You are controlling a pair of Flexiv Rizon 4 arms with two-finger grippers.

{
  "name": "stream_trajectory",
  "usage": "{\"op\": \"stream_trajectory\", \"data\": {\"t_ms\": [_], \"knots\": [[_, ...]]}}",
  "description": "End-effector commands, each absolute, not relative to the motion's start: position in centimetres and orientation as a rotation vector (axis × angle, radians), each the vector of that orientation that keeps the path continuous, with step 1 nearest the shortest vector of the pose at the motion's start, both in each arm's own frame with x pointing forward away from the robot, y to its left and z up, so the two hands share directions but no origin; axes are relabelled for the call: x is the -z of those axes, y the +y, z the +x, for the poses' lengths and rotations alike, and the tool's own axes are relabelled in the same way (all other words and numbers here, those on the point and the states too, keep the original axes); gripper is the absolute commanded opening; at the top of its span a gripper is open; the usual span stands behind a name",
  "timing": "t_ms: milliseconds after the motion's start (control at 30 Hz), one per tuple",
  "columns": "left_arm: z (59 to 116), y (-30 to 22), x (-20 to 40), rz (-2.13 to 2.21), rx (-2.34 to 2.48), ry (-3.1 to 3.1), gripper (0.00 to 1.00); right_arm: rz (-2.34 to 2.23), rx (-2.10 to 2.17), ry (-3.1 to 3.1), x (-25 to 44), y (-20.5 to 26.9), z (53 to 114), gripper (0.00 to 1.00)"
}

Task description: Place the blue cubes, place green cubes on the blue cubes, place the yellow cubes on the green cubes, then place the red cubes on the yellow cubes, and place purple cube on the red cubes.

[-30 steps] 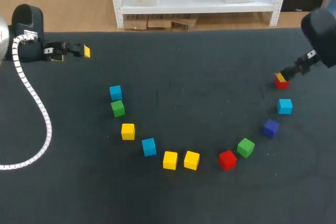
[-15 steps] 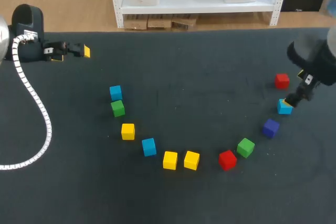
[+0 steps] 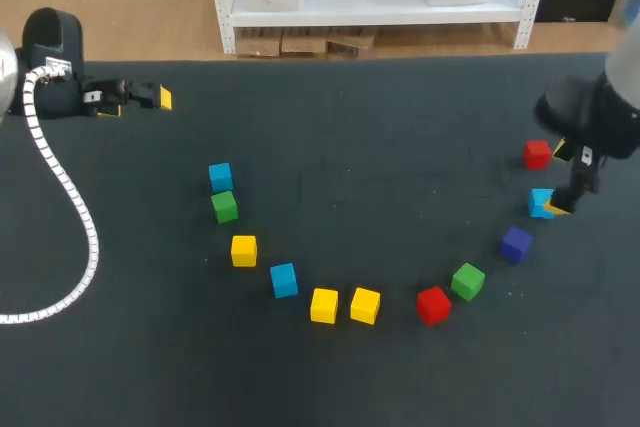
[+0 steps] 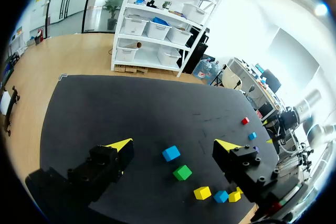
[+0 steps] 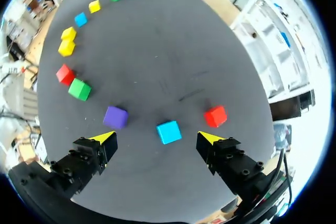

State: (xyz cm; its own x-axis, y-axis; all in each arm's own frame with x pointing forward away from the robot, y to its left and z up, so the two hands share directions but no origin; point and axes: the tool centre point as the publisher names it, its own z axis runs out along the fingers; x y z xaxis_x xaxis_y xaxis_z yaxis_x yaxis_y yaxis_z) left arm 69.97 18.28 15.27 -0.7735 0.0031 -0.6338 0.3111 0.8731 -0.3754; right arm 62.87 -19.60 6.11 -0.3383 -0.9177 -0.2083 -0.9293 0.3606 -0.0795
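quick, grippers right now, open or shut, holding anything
left gripper: open, holding nothing.
right gripper: open, holding nothing; a blue cube lies ahead of its fingers, not gripped.

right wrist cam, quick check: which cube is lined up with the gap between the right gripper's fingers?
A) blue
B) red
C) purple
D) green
A: in the right wrist view a blue cube lies just ahead of the right gripper, in line with the gap between its open fingers and untouched. The purple cube and the red cube sit off to either side.
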Motion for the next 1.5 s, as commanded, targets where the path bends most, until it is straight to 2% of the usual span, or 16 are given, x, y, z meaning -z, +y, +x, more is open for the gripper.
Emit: {"op": "stream_trajectory", "data": {"t_ms": [33,367,1233,1333,1367,1500], "knots": [[70.0,18.5,-15.1,0.230,0.632,2.379,1.00,-1.752,-0.168,2.421,-6.1,-19.6,62.7,1.00],[70.0,18.5,-15.1,0.230,0.632,2.379,1.00,-1.846,0.022,2.366,-4.0,-21.2,62.3,1.00],[70.0,18.5,-15.1,0.230,0.632,2.379,1.00,-1.902,0.099,2.292,-0.3,-19.9,63.6,1.00],[70.0,18.5,-15.1,0.230,0.632,2.379,1.00,-1.886,0.077,2.308,-0.3,-19.9,63.9,0.69],[70.0,18.5,-15.1,0.230,0.632,2.379,1.00,-1.881,0.074,2.310,-0.3,-19.9,64.0,0.52],[70.0,18.5,-15.1,0.230,0.632,2.379,1.00,-1.869,0.079,2.318,-0.2,-20.0,64.2,0.32]]}}
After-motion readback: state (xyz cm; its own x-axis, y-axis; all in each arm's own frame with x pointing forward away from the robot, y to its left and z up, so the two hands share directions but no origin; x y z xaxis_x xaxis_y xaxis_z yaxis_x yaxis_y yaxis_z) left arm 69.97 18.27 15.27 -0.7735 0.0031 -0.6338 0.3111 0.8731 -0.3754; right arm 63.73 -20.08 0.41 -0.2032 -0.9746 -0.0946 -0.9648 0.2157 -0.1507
